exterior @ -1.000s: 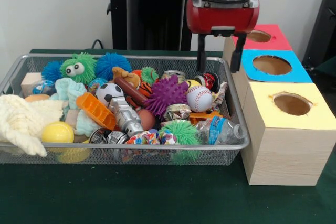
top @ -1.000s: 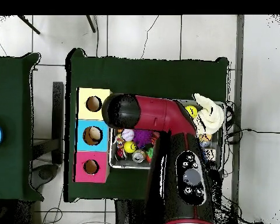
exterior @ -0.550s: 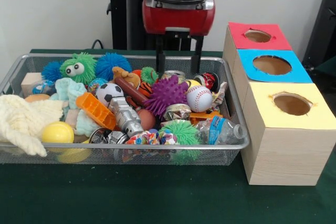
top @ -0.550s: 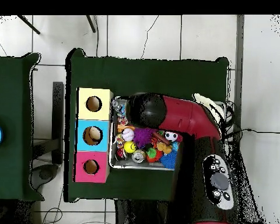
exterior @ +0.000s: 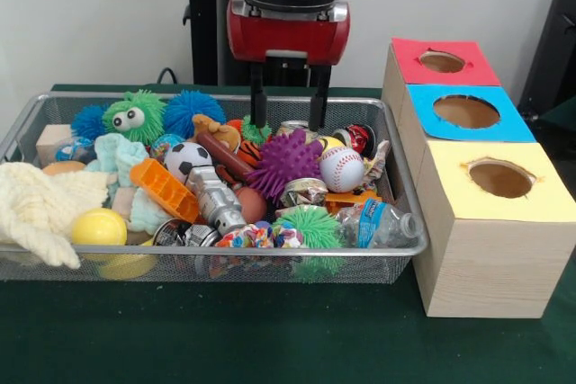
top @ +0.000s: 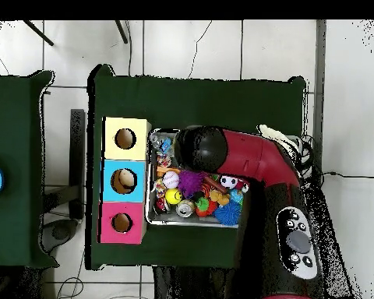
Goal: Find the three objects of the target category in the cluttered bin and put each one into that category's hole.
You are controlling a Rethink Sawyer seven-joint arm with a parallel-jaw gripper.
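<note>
My gripper [exterior: 287, 125] hangs open with nothing between its fingers, over the front middle of the wire bin [exterior: 407, 188]. Its tips are well above the objects in the front of the bin. A baseball [exterior: 342, 169] lies to the right of a purple spiky ball, and a soccer ball [exterior: 187, 159] to its left. Three wooden boxes with holes stand right of the bin: red [exterior: 443, 62], blue [exterior: 466, 111] and yellow [exterior: 500, 178]. In the overhead view my arm [top: 202, 148] hides the gripper and much of the bin [top: 149, 181]; the baseball [top: 171, 180] shows.
The bin also holds a green fuzzy toy with eyes [exterior: 133, 116], a blue spiky ball [exterior: 191, 109], an orange brick [exterior: 164, 189], a yellow ball [exterior: 99, 227], a water bottle [exterior: 382, 223] and a cream cloth [exterior: 36, 209] over the left rim.
My gripper has swung from beside the yellow box leftward over the bin's front middle and come down a little. It stays open. The objects in the bin have not moved.
</note>
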